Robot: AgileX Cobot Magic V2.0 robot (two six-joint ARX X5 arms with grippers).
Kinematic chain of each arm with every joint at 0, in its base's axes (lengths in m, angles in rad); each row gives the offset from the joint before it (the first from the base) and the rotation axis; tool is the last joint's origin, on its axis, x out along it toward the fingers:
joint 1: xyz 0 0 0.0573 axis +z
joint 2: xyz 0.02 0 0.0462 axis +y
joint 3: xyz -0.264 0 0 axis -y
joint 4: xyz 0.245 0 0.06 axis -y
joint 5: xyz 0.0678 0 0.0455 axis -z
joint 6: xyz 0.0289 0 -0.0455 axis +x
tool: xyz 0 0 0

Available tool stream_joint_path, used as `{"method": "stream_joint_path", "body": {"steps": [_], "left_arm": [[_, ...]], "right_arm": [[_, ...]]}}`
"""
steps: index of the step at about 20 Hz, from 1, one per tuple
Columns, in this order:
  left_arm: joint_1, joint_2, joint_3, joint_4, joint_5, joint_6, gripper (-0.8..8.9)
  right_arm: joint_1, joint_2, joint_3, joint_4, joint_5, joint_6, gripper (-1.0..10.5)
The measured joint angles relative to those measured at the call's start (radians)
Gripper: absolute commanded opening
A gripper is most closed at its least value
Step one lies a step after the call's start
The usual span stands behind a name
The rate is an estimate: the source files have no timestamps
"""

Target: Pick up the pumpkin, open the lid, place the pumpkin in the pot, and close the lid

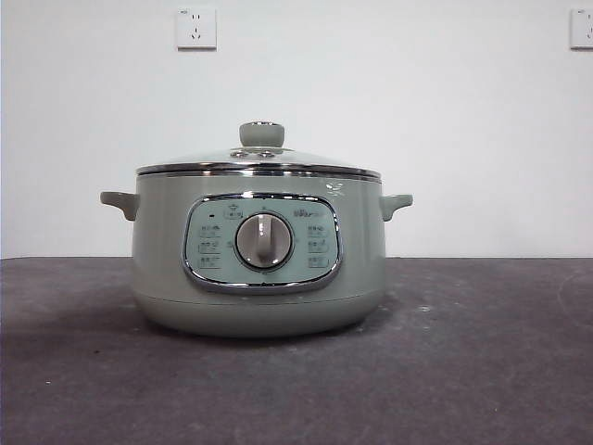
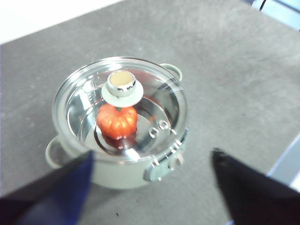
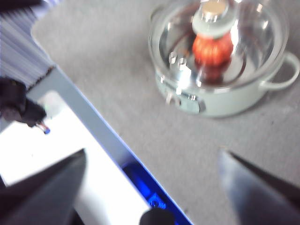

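On the grey tabletop point(image 1: 482, 371) the pot point(image 1: 259, 278) stands alone in the front view, its 2 side handles at 9 and 3 o'clock and the grey dial point(image 1: 264, 241) facing the camera. The lid point(image 1: 259, 165) sits level on the chrome rim, its green knob point(image 1: 261, 133) at 12 o'clock of the pot's body. Neither arm shows in this view. From the left wrist view, the pumpkin point(image 2: 117, 119) lies inside the pot, seen orange through the glass of the lid, just under the knob and near the middle of the bowl. The left hand point(image 2: 152, 161) hangs well above and apart from the pot, its 2 jaws spread wide with nothing between them. The right wrist view shows the same thing from the other side: the pumpkin is under the seated lid, and the right hand point(image 3: 152, 159) is spread too, empty, high over the tabletop's edge and well away from the pot. Judged from how things lie, every step looks done: pumpkin in, lid closed. What remains seems only to be clearing off, so the next move calls for both arms to keep clear of the knob and handles and leave the lid seated as it is.
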State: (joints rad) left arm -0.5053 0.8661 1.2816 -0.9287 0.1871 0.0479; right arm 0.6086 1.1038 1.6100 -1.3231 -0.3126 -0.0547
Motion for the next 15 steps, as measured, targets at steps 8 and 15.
{"method": "stream_joint_path", "body": {"steps": [8, 15], "left_arm": [[0.000, -0.072, 0.002, -0.008, 0.000, -0.015, -0.04], [0.000, -0.064, 0.002, -0.014, -0.001, -0.019, -0.04]], "right_arm": [[0.000, 0.004, 0.000, 0.005, 0.000, -0.012, 0.0], [0.000, -0.008, 0.000, 0.004, 0.001, -0.011, 0.0]]}}
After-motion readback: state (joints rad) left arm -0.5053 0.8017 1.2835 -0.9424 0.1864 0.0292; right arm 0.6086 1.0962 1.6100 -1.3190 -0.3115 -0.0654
